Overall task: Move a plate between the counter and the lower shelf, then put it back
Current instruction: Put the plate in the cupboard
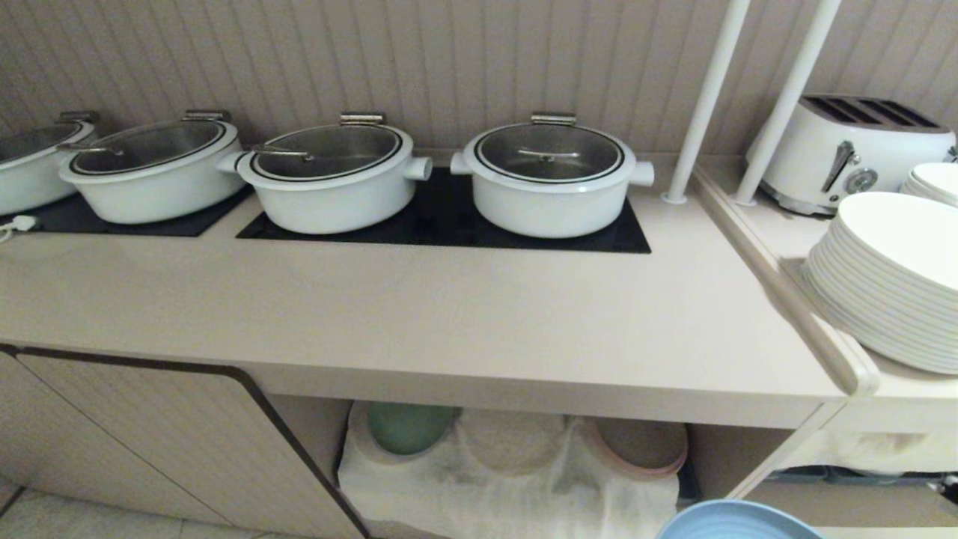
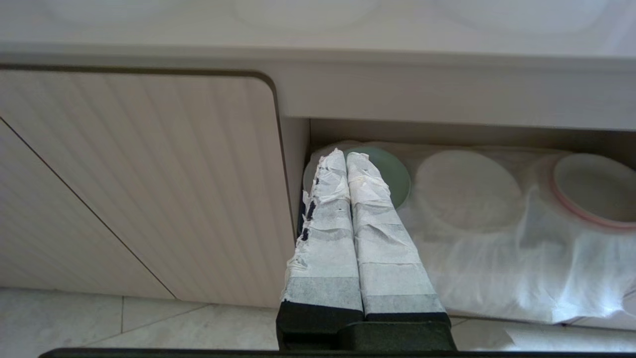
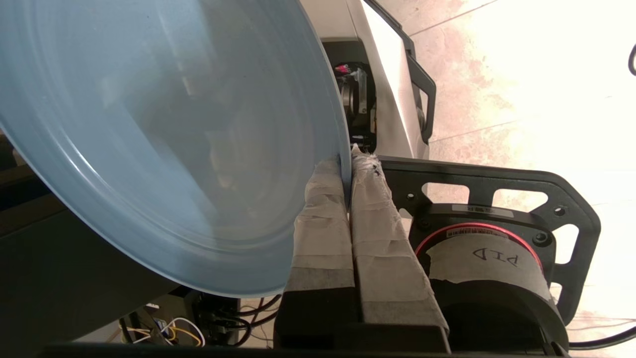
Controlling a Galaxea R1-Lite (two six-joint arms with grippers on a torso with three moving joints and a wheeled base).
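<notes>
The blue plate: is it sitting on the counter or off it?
Off it: the right gripper pinches the plate by its rim, below the counter's front edge.

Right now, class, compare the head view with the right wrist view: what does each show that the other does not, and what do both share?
Only the head view shows the counter, four lidded white pots, the toaster, the stacked white plates and the lower shelf with its green plate.

Only the right wrist view shows the right hand shut on the rim.

Both show the light blue plate and the floor.
</notes>
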